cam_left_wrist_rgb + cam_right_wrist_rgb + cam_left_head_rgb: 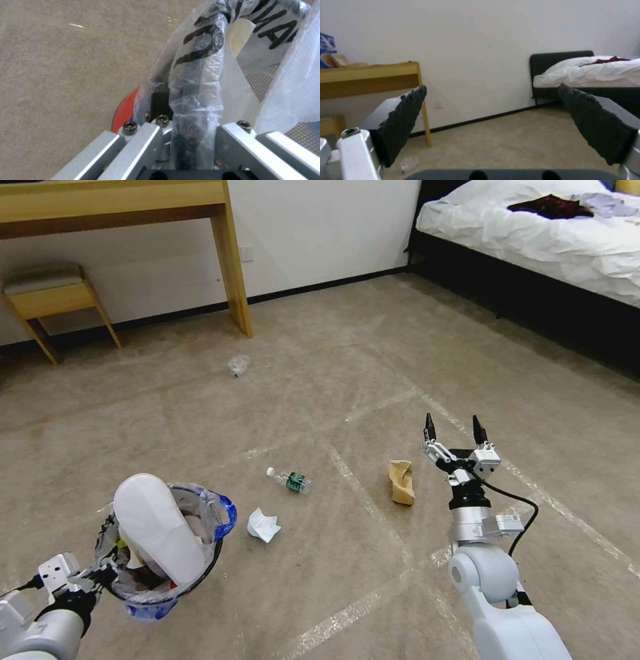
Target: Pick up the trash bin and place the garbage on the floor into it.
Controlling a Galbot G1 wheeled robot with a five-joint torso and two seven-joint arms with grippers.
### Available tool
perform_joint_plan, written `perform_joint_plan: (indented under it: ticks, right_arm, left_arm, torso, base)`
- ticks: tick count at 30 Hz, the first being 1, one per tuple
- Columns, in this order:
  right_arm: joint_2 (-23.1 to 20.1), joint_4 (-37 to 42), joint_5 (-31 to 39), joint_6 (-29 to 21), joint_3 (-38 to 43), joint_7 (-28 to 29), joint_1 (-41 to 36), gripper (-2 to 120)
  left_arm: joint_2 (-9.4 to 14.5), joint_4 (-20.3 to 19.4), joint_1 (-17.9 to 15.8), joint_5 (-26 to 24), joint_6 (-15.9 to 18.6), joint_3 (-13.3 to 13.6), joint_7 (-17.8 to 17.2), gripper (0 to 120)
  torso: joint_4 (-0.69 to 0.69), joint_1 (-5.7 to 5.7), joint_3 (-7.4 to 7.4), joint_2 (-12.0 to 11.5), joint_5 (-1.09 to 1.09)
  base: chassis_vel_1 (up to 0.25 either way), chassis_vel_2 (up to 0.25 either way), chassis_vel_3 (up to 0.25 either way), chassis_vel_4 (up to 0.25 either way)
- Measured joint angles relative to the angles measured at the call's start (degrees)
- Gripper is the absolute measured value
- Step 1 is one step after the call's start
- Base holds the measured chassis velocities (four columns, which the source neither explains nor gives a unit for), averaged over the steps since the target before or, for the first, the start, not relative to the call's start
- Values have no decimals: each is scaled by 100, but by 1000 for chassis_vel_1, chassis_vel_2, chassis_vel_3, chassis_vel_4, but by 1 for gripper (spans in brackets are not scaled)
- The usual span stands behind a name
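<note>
The left tool [100,573] grips the bag-lined round trash bin [200,573]; the right tool [453,430] gapes above a crumpled cardboard scrap [402,481].

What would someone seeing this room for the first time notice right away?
Probably the trash bin held at its rim by the left gripper, a white slipper sole sticking out of it. Next, the litter on the carpet between the arms: crumpled paper, a small bottle and a cardboard scrap. The right gripper hovers open beside that scrap.
</note>
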Motion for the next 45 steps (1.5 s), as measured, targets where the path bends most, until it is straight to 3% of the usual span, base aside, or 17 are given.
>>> perform_joint_plan:
  ticks: [36, 45]
  right_arm:
    - [23, -92, -244, -2, 62, -159, -16, 100]
    - [45, -145, -262, 4, 60, -162, -10, 100]
  left_arm:
    - [3, -6, 63, 73, -92, -63, 4, 1]
    - [9, 40, 42, 69, -92, -64, 7, 1]
  torso:
    - [0, -1, 0, 0, 0]
    - [0, 0, 1, 0, 1]
  base:
    - [7, 8, 8, 7]
    - [-114, 113, 127, -100]
